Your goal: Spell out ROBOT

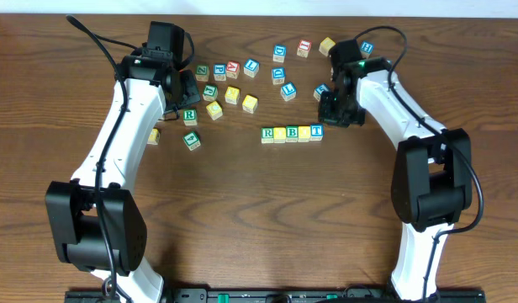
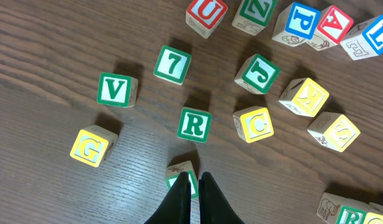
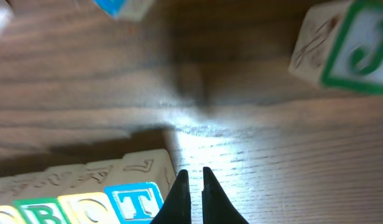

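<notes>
The bottom edge crops the B cube, and a blurred blue cube seems unreadable.

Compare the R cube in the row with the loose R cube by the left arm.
Row R cube touches a yellow neighbour; loose R cube touches nothing. Row R cube starts a five-cube line mid-table; loose R cube sits among scattered cubes. Both show a green-framed R.

The left arm rises from the tabletop's near edge and leans toward its far-left part. The left tool points down, fingers pressed together. The right arm bends inward from the near-right side. The right tool hangs low, its fingers closed.
</notes>
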Controlling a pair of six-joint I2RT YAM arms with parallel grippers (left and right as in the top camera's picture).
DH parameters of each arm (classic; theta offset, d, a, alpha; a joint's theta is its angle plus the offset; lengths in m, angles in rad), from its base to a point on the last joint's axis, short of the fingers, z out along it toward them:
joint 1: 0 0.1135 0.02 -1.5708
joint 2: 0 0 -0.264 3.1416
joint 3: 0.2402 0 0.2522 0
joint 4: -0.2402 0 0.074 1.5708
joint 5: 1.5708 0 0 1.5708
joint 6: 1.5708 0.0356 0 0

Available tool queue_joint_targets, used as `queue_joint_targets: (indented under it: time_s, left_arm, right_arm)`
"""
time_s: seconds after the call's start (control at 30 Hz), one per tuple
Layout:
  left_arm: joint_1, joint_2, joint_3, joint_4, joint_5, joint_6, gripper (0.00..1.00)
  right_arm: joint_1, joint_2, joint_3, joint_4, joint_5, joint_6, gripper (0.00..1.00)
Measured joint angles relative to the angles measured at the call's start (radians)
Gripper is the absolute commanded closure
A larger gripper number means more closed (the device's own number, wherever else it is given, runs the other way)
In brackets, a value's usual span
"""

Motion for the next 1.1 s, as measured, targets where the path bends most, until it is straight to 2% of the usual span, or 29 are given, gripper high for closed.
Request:
queue_joint_targets:
  time_s: [0.3, 0.87, 1.1]
  left_arm:
    - [0.000, 0.000, 0.000, 0.000, 0.000, 0.000, 0.92]
    - [0.000, 0.000, 0.000, 0.000, 0.000, 0.002, 0.93]
    - [0.001, -0.001, 0.020, -0.005, 0.000, 0.052, 0.92]
  right_arm:
    - [0.032, 0.000, -0.063, 0.053, -0.001, -0.013, 0.97]
    - [0.045, 0.000, -0.068, 0.055, 0.000, -0.046, 0.98]
    - [0.025, -0.028, -0.022, 0.000, 0.000, -0.065, 0.93]
